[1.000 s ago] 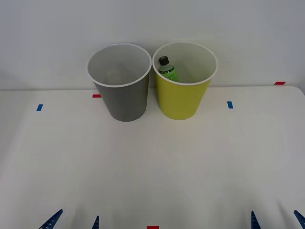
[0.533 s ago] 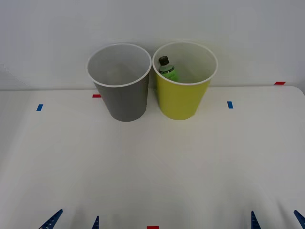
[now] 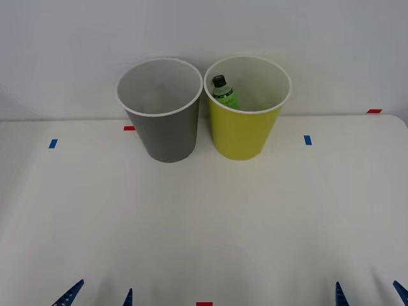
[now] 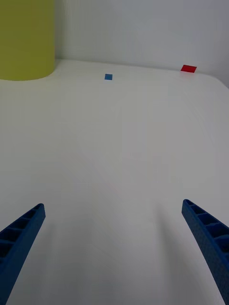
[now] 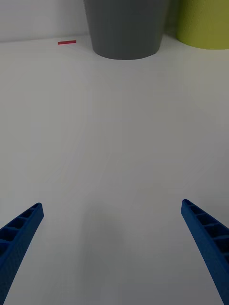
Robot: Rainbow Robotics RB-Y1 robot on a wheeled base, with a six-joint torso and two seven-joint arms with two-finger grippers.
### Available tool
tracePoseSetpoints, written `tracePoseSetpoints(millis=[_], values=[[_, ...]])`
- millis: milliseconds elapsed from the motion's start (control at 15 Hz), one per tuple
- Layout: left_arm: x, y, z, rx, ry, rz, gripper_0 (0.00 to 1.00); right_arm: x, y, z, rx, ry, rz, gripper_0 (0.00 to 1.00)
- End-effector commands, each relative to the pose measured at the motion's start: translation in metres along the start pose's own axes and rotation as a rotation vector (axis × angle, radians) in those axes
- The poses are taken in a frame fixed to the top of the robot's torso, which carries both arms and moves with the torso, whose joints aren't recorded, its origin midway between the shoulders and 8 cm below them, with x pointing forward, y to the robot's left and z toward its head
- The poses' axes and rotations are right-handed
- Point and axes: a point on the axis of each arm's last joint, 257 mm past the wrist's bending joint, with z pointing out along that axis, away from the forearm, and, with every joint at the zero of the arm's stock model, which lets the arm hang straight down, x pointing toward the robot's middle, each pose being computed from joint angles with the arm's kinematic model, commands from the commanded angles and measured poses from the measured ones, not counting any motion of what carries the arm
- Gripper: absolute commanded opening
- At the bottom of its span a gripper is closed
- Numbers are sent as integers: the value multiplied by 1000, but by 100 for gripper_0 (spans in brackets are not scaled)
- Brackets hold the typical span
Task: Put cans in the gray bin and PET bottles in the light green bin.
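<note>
- Leaning inside the light green bin [image 3: 245, 137], at upper centre of the front view, was the PET bottle [image 3: 224, 94], black cap up.
- It looked light, smooth and easily squashed; its neck seemed the safest hold.
- The gray bin [image 3: 166, 131] stood just left.
- At the bottom edge, the left gripper [image 3: 101, 295] and right gripper [image 3: 368, 294] were spread wide, holding nothing.

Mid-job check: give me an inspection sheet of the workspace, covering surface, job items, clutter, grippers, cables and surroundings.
Surface: white table, with blue tape marks and red tape marks.
Job's things: gray bin and light green bin upright side by side at the far edge; PET bottle inside the light green bin, black cap up. No cans seen.
Clutter: nothing seen.
Grippers: left gripper and right gripper at the near edge, both open, holding nothing.
Cables: nothing seen.
Surroundings: plain white wall behind.
</note>
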Motion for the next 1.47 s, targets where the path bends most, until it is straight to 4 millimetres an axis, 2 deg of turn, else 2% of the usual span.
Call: tracePoseSetpoints(millis=[67, 1467], values=[[0, 0, 0, 0, 0, 0, 100, 0, 0, 0, 0, 0, 0, 100], [0, 0, 0, 0, 0, 0, 100, 0, 0, 0, 0, 0, 0, 100]])
